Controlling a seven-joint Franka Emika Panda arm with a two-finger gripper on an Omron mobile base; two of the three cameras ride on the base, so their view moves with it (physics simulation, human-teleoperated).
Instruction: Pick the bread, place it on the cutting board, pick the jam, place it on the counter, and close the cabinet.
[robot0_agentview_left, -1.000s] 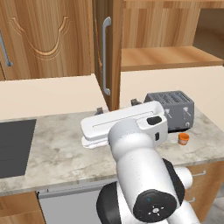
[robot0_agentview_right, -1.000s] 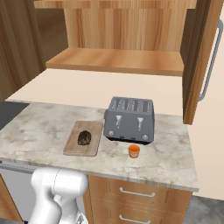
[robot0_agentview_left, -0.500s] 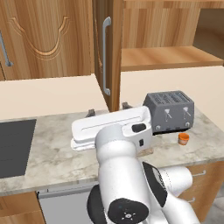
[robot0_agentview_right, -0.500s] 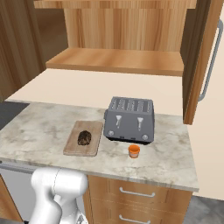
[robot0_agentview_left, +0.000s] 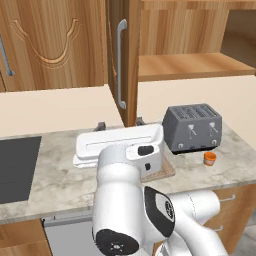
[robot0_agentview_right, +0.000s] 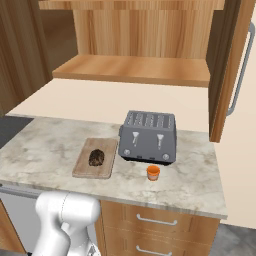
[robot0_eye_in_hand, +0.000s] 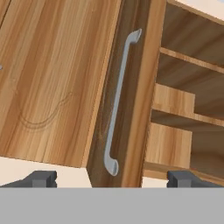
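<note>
While my gripper (robot0_eye_in_hand: 111, 178) is spreading wide before the open cabinet (robot0_eye_in_hand: 131, 100) door, the bread (robot0_agentview_right: 96, 157) is lying on the cutting board (robot0_agentview_right: 82, 167) beside the toaster (robot0_agentview_right: 148, 136), the jam (robot0_agentview_right: 153, 172) sitting before it.

no readable text, labels, brands or numbers anywhere; toaster (robot0_agentview_right: 148, 137) front shows only two levers and two round knobs, jam (robot0_agentview_right: 153, 172) jar is orange with a paler band around its lower part, cabinet (robot0_eye_in_hand: 131, 94) doors carry only carved curves
</note>
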